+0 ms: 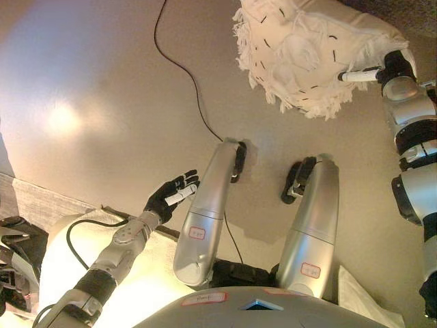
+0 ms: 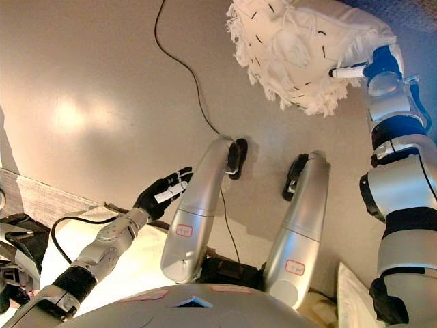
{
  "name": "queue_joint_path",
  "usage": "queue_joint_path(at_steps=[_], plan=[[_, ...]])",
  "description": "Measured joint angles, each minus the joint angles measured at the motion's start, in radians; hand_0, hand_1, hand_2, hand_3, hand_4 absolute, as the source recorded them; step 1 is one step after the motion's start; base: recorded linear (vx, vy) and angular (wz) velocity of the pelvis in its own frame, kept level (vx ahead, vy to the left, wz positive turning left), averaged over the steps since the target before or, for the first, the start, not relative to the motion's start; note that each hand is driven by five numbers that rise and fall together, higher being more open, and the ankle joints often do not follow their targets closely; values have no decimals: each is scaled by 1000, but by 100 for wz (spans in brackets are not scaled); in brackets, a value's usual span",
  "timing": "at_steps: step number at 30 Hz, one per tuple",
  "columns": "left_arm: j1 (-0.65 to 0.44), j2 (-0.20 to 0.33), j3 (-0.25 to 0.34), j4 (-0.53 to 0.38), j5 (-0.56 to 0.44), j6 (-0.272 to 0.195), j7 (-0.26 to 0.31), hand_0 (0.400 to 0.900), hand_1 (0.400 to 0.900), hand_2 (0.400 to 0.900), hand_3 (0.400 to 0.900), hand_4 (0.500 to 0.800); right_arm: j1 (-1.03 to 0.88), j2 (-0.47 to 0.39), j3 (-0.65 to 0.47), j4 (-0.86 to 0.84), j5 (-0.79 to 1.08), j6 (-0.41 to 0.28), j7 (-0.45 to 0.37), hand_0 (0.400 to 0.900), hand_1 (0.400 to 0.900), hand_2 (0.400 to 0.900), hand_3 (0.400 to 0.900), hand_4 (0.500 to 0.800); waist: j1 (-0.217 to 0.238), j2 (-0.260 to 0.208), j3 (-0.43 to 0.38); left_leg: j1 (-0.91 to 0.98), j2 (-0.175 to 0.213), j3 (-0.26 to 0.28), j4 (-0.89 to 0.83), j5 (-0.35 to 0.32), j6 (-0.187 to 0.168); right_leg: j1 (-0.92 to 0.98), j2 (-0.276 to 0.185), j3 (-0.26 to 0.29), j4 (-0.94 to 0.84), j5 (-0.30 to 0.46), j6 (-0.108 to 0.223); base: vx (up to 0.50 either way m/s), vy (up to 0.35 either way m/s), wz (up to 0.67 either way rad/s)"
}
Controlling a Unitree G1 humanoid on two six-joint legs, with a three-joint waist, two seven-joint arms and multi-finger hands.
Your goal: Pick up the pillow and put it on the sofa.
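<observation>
The pillow [image 1: 300, 48] is white and shaggy with a fringed edge and small dark flecks. It shows at the top right, above the beige floor. My right hand [image 1: 390, 68] is at the pillow's right edge and is open around it, one white-tipped finger lying across the front; the other fingers are hidden behind the pillow. My left hand [image 1: 171, 197] is low at the left, open with relaxed fingers, and holds nothing. It is far from the pillow.
A cream cushioned surface [image 1: 61, 239] lies at the lower left beside a grey wood-grain strip [image 1: 34, 198]. A dark object [image 1: 13, 249] sits at the left edge. Another pale cushion corner [image 1: 362, 301] shows at the lower right. A dark rug [image 1: 410, 10] shows in the top right corner.
</observation>
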Motion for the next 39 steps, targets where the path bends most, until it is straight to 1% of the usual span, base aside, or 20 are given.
queue_joint_path(at_steps=[2,6,7,8,11,17,19,22,25,27,31,34,35,36,37,38,39], plan=[[19,0,2,0,3,1,0,900,900,900,900,800,1,0,-15,0,10,-10,26,900,900,900,900,800,-1,0,0,20,3,-2,0,-1,-2,19,-1,2,1,0,0,105,-2,-5],[64,0,8,3,4,2,-2,900,900,900,900,800,1,-1,-19,-12,30,-22,52,900,900,900,900,800,-1,0,0,47,2,-2,5,-2,-2,47,-3,2,3,0,0,130,-3,-5],[71,0,9,4,11,2,-3,900,900,900,900,800,1,-1,-20,-17,30,-23,58,688,688,688,688,673,-1,0,0,51,3,-1,6,-2,-2,51,-4,1,5,0,0,129,-11,-1],[81,0,10,5,21,3,-4,900,900,900,900,800,1,-1,-21,-20,30,-29,69,400,400,400,400,500,0,0,0,57,4,-2,9,-2,-1,57,-4,1,7,0,0,125,-12,2],[91,0,15,14,33,6,-8,900,900,900,900,800,1,-5,-24,-42,31,-32,98,400,400,400,400,500,0,0,0,69,3,-1,26,-4,0,71,-5,1,22,-3,4,113,-3,1],[108,-2,25,42,41,21,-22,900,900,900,900,800,18,-5,-27,-58,33,-38,110,400,400,400,400,500,0,1,0,84,2,-4,74,-7,2,92,-6,6,67,-8,11,124,7,-2],[117,-2,26,43,41,28,-28,900,900,900,900,800,29,-4,-27,-60,31,-38,110,400,400,400,400,500,-2,1,0,88,1,-3,88,-7,2,97,-6,8,78,-8,11,146,19,-2],[131,-3,27,46,41,51,-30,900,900,900,900,800,58,-4,-28,-70,29,-38,111,400,400,400,400,500,-2,1,0,100,0,-4,116,-8,4,111,-7,12,105,-10,14,134,15,-1],[133,-15,27,78,45,58,-38,900,900,900,900,800,85,-3,-28,-78,29,-37,116,400,400,400,400,500,-7,1,0,107,0,-6,137,-8,4,123,-6,12,124,-10,14,116,3,-1],[135,-28,32,98,66,58,-39,900,900,900,900,800,99,-3,-31,-78,29,-37,116,400,400,400,400,500,-10,0,0,107,0,-10,141,-8,3,125,-6,12,127,-10,14,102,9,-4],[137,-41,32,110,77,69,-47,900,900,900,900,800,133,-3,-41,-79,29,-37,118,400,400,400,400,500,-13,-1,1,108,1,-10,137,-10,-1,123,-6,11,123,-10,14,72,12,-4],[140,-44,32,122,79,78,-51,900,900,900,900,800,158,13,-57,-84,29,-37,134,400,400,400,400,500,-34,-3,2,107,-3,-5,126,-23,-26,121,-12,12,101,-10,14,21,2,-6],[140,-50,32,132,80,80,-57,900,900,900,900,800,164,19,-57,-91,28,-37,141,400,400,400,400,500,-36,-3,2,107,-2,-3,119,-32,-40,116,-20,12,88,-10,14,-68,0,-10],[139,-62,35,139,80,80,-60,900,900,900,900,800,168,19,-57,-104,26,-37,143,400,400,400,400,500,-30,-1,1,103,8,1,90,-34,-53,105,-16,6,66,-9,28,-149,1,-12],[138,-73,44,139,81,78,-60,900,900,900,900,800,168,19,-58,-119,23,-37,146,400,400,400,400,500,-16,-1,0,96,36,8,50,-32,-70,85,13,11,118,-28,25,-261,8,-15],[124,-78,42,140,81,72,-55,900,900,900,900,800,168,18,-59,-121,16,-38,148,400,400,400,400,500,-16,-8,-2,91,50,19,-16,-19,-98,112,23,-16,228,-58,-13,-281,8,-12],[107,-65,42,134,81,60,-54,900,900,900,900,800,164,15,-60,-124,16,-40,148,400,400,400,400,500,-21,-38,-1,82,53,41,-68,6,-145,166,20,-36,234,-88,-51,-288,4,-11]])
